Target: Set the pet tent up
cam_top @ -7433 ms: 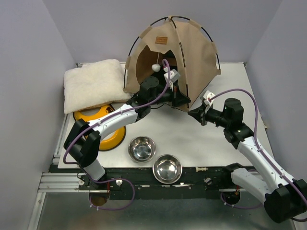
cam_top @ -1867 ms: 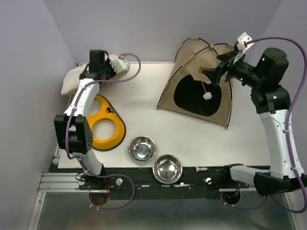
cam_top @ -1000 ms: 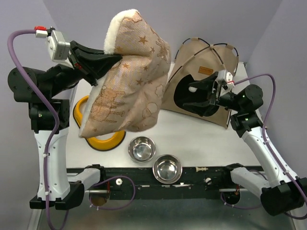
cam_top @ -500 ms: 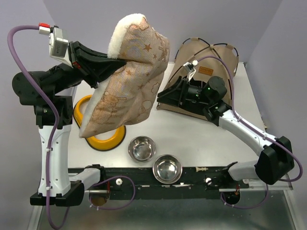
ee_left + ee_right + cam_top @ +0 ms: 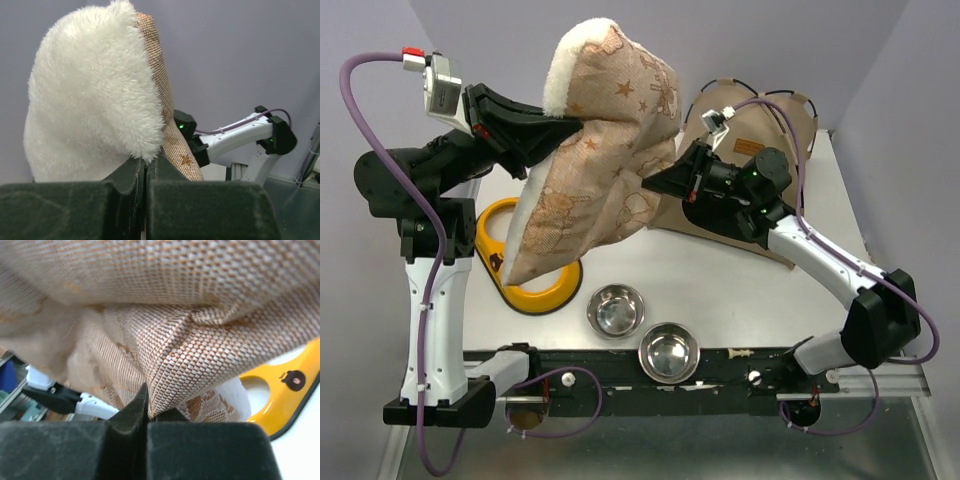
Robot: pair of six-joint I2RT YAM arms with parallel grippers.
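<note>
"What was the setting?"

"A white table [image 5: 720,285] boxed in by lilac walls."

"And the left gripper [image 5: 566,126]?"

"Its fingers were pressed together on the left edge of a cushion [image 5: 605,160], right where the cream fleece met the star-printed woven side. The cushion hung down from that grip, clear of the table."

"The right gripper [image 5: 649,184]?"

"Also pinched tight, on a fold of the woven side, lower down. Just behind its wrist stood the pet tent [image 5: 782,130], upright at the far side, its brown label [image 5: 750,147] showing. The wrist and the cushion together hid most of the tent's opening."

"Anything else nearby?"

"Below the hanging cushion lay a yellow bowl holder [image 5: 535,297], partly covered by it. Nearer the bases sat two steel bowls [image 5: 616,310], just beside each other."

"The arms?"

"The left rose as a tall column, then bent rightward at the top. The right reached low and leftward across the table, passing in front of the tent."
</note>
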